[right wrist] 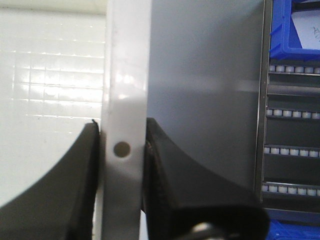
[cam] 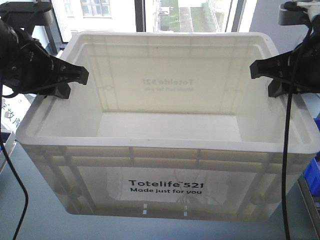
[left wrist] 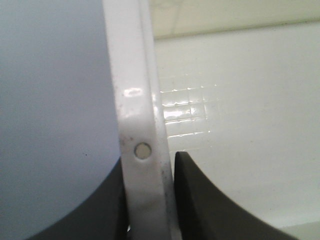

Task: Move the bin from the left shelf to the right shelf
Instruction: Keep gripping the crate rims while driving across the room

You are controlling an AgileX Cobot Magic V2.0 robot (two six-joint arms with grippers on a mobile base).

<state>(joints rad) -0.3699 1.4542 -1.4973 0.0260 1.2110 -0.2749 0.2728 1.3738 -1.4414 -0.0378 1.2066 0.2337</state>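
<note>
Bin (cam: 170, 172) upright, mouth up, long axis left-right; left gripper (cam: 74, 83), right gripper (cam: 263, 80) each pinching its end rim

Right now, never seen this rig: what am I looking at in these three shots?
A two-armed robot on a mobile base. The wide picture looks forward from the robot: a white bin, empty, fills the view. The black claws at each side are the left end effector and right end effector. The other two pictures come from cameras on the wrists: each end effector is clamped on the bin's side rim, one finger inside, one outside. The right wrist view also shows a blue bin on a roller shelf. Whether the bin is lifted, I cannot tell.
</note>
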